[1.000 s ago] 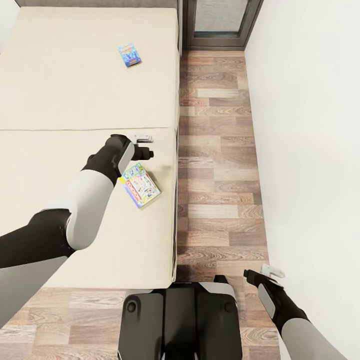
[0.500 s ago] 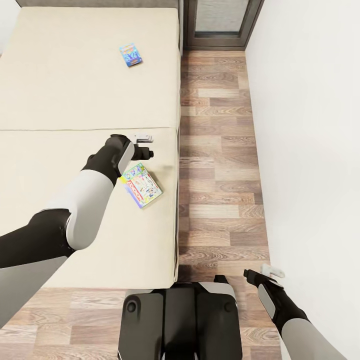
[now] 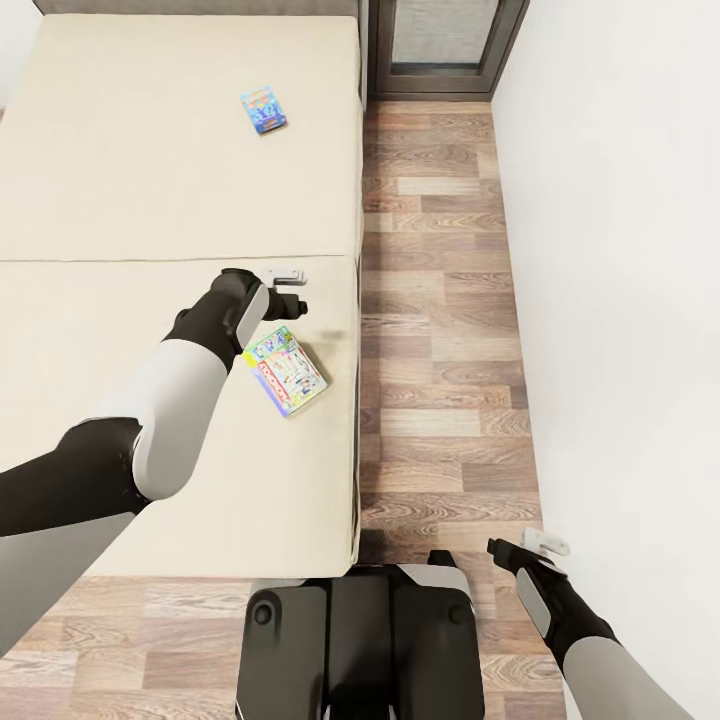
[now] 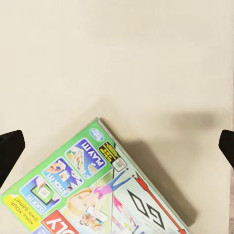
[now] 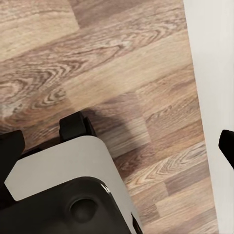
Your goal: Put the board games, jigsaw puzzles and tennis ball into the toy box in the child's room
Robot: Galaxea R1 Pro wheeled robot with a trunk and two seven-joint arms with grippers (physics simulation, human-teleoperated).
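Board game [image 3: 284, 370] lies flat on the bed [image 3: 120, 200], at 5 o'clock just beside the left gripper [image 3: 296, 290]; a second game [image 3: 263, 109] lies well apart at 12. Right gripper [image 3: 540, 548], wide, hangs over plank floor [image 3: 430, 300].

Left wrist: fingertips [image 4: 9, 151] spread wide over the box [image 4: 97, 195]; centre, then descend squarely.

Right wrist: floor [image 5: 97, 63], white wall.

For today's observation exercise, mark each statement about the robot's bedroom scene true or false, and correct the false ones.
1. Two board games lie on the bed. True: the near board game and the far board game.
2. The left gripper holds the near board game. False: it hovers open above the bed, holding nothing.
3. The right gripper is over the wood floor beside the white wall. True.
4. The far board game lies on the floor. False: it rests on the bed.
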